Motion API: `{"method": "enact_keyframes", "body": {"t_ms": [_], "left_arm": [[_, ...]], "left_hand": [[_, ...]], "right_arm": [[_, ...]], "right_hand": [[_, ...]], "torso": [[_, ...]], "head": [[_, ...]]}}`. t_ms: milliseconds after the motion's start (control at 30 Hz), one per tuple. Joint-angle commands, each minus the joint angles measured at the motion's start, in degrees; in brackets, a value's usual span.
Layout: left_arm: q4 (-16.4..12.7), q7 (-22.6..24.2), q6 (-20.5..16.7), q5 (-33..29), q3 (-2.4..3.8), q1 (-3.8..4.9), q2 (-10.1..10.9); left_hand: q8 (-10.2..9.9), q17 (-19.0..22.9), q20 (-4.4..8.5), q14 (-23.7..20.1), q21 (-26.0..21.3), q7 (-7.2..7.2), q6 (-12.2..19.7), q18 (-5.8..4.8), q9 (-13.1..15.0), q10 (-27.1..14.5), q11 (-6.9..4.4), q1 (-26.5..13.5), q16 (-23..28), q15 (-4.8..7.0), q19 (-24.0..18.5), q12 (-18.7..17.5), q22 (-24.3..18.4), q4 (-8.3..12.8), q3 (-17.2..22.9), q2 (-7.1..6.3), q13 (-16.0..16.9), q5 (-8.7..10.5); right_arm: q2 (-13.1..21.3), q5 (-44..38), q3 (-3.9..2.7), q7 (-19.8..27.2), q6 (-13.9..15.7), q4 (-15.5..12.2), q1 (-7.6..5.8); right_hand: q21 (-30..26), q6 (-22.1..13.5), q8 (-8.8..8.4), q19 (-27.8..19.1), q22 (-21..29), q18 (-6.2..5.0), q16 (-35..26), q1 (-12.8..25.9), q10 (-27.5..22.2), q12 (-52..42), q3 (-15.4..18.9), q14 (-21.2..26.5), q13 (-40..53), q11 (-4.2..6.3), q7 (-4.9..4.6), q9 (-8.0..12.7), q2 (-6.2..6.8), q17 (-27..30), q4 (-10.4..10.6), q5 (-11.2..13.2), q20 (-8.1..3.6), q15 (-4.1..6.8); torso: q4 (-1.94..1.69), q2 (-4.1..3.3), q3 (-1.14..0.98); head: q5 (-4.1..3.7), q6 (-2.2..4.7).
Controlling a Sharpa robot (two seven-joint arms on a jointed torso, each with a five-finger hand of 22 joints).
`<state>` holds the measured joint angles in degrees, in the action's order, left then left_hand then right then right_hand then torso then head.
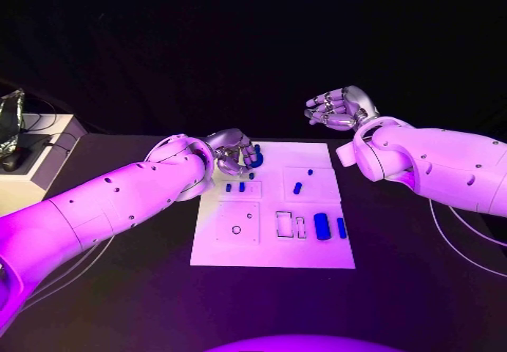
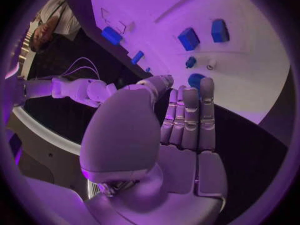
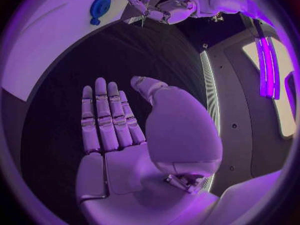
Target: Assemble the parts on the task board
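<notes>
1. Head view shows the black table [image 1: 127, 293] carrying the white task board [image 1: 275, 246], which lies between the two arms.
2. Left arm [image 1: 95, 213] reaches in to the board's far left corner, where the left hand [image 1: 227, 150] sits with its fingers curled down over that corner. A round blue part [image 1: 256, 155] lies right beside those fingers on the board side. Whether they touch it cannot be told from the head view.
3. Left wrist view shows that hand's fingers [image 2: 190, 110] straight and pressed together side by side, the thumb alongside them, nothing between. Their tips hang just short of the round blue part [image 2: 196, 80] at the board's edge.
4. Right arm [image 1: 444, 169] holds the right hand [image 1: 340, 108] off the board, past its far right corner, above the table.
5. Right wrist view shows its fingers [image 3: 103, 117] straight and close together, thumb apart, palm bare and holding nothing.
6. Beyond the left fingertips in the left wrist view stand two blue block parts [image 2: 189, 38] and a smaller blue peg [image 2: 190, 62].
7. Nearest the robot, well away from both hands, two long blue parts [image 1: 322, 226] lie side by side next to rectangular slots [image 1: 284, 224].
</notes>
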<state>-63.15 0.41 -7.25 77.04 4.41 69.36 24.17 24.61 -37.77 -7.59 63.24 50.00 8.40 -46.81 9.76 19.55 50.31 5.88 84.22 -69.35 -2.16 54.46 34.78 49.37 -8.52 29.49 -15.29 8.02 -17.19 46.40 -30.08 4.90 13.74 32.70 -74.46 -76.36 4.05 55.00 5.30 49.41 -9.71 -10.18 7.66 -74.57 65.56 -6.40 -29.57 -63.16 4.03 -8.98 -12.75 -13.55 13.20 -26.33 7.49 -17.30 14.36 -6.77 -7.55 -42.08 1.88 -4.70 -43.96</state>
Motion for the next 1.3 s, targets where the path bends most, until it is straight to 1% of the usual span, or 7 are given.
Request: {"method": "enact_keyframes", "body": {"t_ms": [33, 67, 233, 333, 567, 800, 1300], "left_arm": [[1.0, 2.3, -0.9, 7.2, -0.19, 0.05, -0.7], [1.2, 2.2, -0.7, 7.6, -0.27, 0.05, -0.9], [1.9, 1.7, 0.3, 8.6, -0.59, 0.06, -1.8], [2.4, 1.1, 1.3, 9.1, -0.77, 0.08, -2.2], [3.4, -0.4, 3.6, 9.7, -0.93, 0.09, -2.6], [4.2, -1.2, 5.4, 9.8, -1.01, 0.13, -3.0], [5.5, -1.3, 5.4, 9.7, -1.11, 0.16, -3.9]], "left_hand": [[-0.7, -2.2, -0.15, 2.0, 0.5, 0.00, -0.6, 0.74, -0.4, 0.2, 0.36, -1.1, -2.5, -0.11, 0.4, -0.5, 0.4, 0.3, -0.3, -0.35, -0.4, 0.19], [-0.8, -4.1, -0.20, 3.4, 0.8, -0.05, -1.0, 0.75, -0.5, 0.3, 0.35, -1.5, -4.1, -0.12, 0.6, -0.6, 0.6, 0.3, -0.4, -0.44, -0.6, 0.21], [-1.1, -6.2, -0.29, 5.0, 2.1, -0.33, -1.7, 0.56, -0.7, 0.0, 0.46, -2.1, -6.2, -0.21, 1.6, -1.1, 1.7, 0.4, -0.5, -0.55, -1.0, 0.26], [-1.2, -7.4, -0.36, 5.8, 3.5, -0.55, -2.3, 0.26, -0.8, -0.2, 0.55, -2.3, -7.2, -0.29, 2.8, -1.6, 3.0, 0.5, -0.4, -0.45, -1.3, 0.25], [-2.3, -7.8, -0.64, 6.2, 4.7, -0.61, -2.4, 0.03, -1.3, -1.2, 1.04, -2.9, -8.4, -0.70, 3.6, -3.1, 4.2, 0.6, -0.6, -0.73, -2.1, 0.38], [-3.0, -8.3, -0.80, 6.5, 5.5, -0.66, -2.3, -0.12, -1.5, -1.2, 1.13, -2.9, -8.9, -0.83, 4.1, -3.5, 4.9, 0.7, -0.7, -0.50, -2.4, 0.45], [-3.6, -8.5, -0.75, 6.8, 6.9, -0.54, -3.2, -0.29, -1.7, 0.5, 0.85, -2.6, -9.7, -0.64, 5.0, -3.5, 6.2, 1.1, -0.2, 0.11, -2.6, 0.50]], "right_arm": [[-0.1, -1.2, -0.02, 0.8, -0.9, -0.2, 0.02], [-0.1, -1.2, -0.02, 0.8, -0.9, -0.3, 0.02], [-0.1, -1.2, -0.02, 0.7, -0.8, -0.4, 0.01], [-0.2, -1.2, -0.02, 0.7, -0.7, -0.5, 0.00], [-0.2, -1.2, -0.02, 0.7, -0.7, -0.7, -0.02], [-0.2, -1.3, -0.03, 0.6, -0.7, -0.9, -0.06], [-0.3, -1.4, -0.03, 0.6, -0.6, -1.0, -0.16]], "right_hand": [[-0.2, 0.3, 0.15, 0.1, 0.1, -0.47, -0.2, -0.6, -0.5, 0.4, 0.0, -0.1, -0.1, -0.07, 0.00, -0.1, 0.17, 0.1, -0.2, -0.2, 0.19, -0.13], [-0.2, 0.3, 0.15, 0.1, 0.1, -0.47, -0.2, -0.6, -0.5, 0.4, 0.0, -0.1, -0.1, -0.07, 0.00, -0.1, 0.17, 0.1, -0.2, -0.2, 0.19, -0.13], [-0.2, 0.3, 0.15, 0.1, 0.1, -0.47, -0.2, -0.6, -0.5, 0.4, 0.0, -0.1, -0.1, -0.07, 0.00, -0.1, 0.17, 0.1, -0.2, -0.2, 0.19, -0.13], [-0.2, 0.3, 0.14, 0.1, 0.1, -0.47, -0.2, -0.6, -0.6, 0.4, 0.0, -0.2, -0.1, -0.11, -0.04, -0.1, 0.20, 0.1, -0.2, -0.2, 0.19, -0.14], [-0.2, 0.3, 0.12, 0.1, 0.1, -0.47, -0.2, -0.6, -0.7, 0.4, 0.0, -0.2, -0.1, -0.14, -0.07, -0.1, 0.22, 0.1, -0.2, -0.2, 0.19, -0.15], [-0.2, 0.2, 0.11, 0.1, 0.2, -0.46, -0.2, -0.6, -0.7, 0.4, 0.0, -0.2, -0.1, -0.15, -0.08, -0.1, 0.23, 0.1, -0.2, -0.2, 0.19, -0.16], [-0.2, 0.2, 0.08, 0.1, 0.2, -0.45, -0.3, -0.5, -0.8, 0.5, 0.1, -0.2, -0.2, -0.20, -0.12, -0.1, 0.21, 0.1, -0.2, -0.2, 0.20, -0.20]], "torso": [[0.10, -0.31, -0.09], [0.09, -0.34, -0.11], [0.13, -0.62, -0.13], [0.17, -0.71, -0.12], [0.14, -0.71, -0.06], [0.16, -0.71, -0.09], [0.13, -0.73, -0.15]], "head": [[-0.07, 0.27], [-0.08, 0.28], [-0.09, 0.51], [-0.23, 0.42], [-0.41, 0.25], [-0.35, 0.05], [-0.52, -0.20]]}}
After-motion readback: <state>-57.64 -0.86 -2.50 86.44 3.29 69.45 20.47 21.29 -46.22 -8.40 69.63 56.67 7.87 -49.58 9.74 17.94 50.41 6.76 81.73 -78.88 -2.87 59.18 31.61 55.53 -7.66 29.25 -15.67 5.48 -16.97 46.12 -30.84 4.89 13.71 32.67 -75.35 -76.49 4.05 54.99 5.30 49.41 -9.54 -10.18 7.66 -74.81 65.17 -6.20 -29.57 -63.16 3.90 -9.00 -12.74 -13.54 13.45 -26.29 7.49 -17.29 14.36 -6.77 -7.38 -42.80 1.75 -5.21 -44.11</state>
